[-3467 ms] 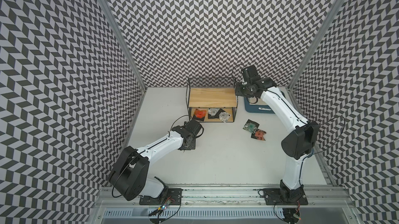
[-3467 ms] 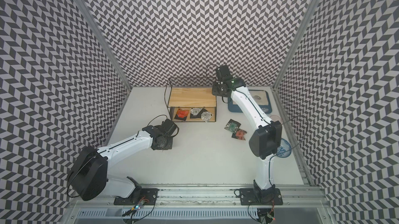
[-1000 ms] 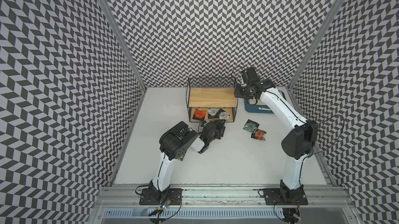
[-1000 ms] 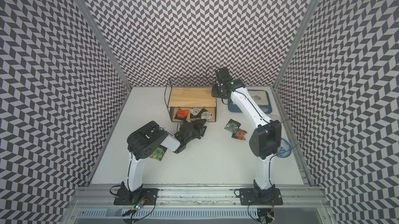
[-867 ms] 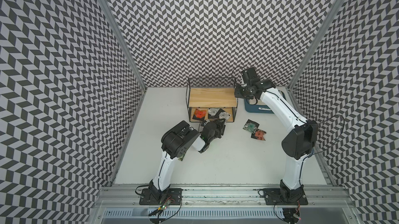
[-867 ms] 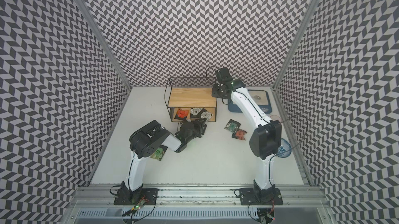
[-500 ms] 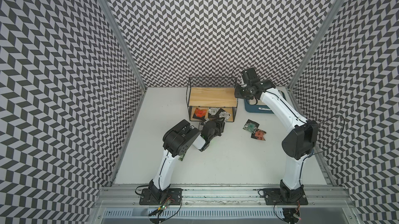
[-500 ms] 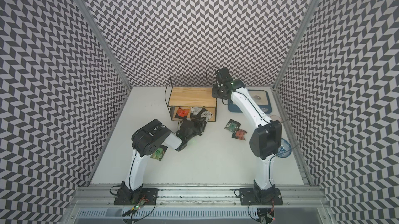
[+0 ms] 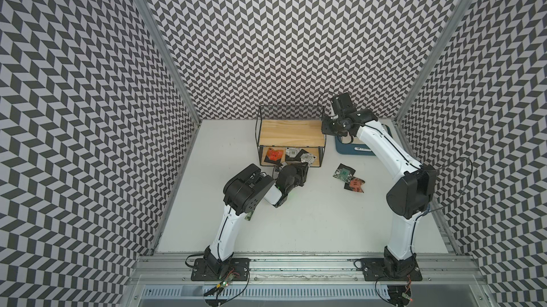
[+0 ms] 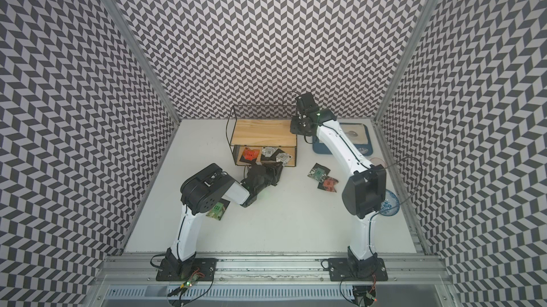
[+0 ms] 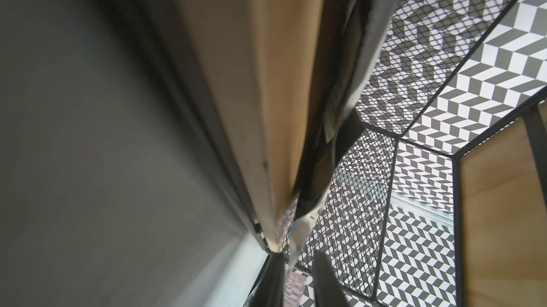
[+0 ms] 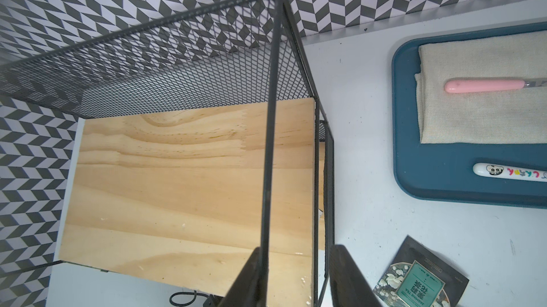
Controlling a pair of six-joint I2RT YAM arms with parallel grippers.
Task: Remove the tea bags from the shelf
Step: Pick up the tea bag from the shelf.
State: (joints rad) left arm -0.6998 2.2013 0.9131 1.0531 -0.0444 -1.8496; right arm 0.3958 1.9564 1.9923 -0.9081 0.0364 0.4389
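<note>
The shelf [image 9: 290, 132] stands at the back with its top board bare. On its lower board lie an orange-red tea bag [image 9: 273, 154], a white one [image 9: 293, 152] and a silver one [image 9: 307, 158]. My left gripper [image 9: 305, 168] is at that tier's front edge. In the left wrist view its jaws [image 11: 299, 279] stand narrowly apart, and a pale tea bag's corner [image 11: 296, 240] hangs between them. My right gripper [image 12: 299, 279] is open astride the shelf's right-end top wire [image 12: 269, 142], which lies against one finger. A teal tea bag [image 9: 343, 172] and an orange-red one [image 9: 355, 184] lie on the table. A green one [image 10: 217, 209] lies under my left arm.
A blue tray [image 9: 352, 151] with a beige cloth [image 12: 473, 92], a pink-handled utensil [image 12: 485, 85] and a white stick [image 12: 509, 174] sits right of the shelf. A blue patterned dish [image 10: 389, 205] lies near the right wall. Patterned walls close in three sides.
My left arm has swung from the table's left to the shelf's front and edged into the lower tier. Its jaws are about as narrowly open as before. The right arm has barely moved.
</note>
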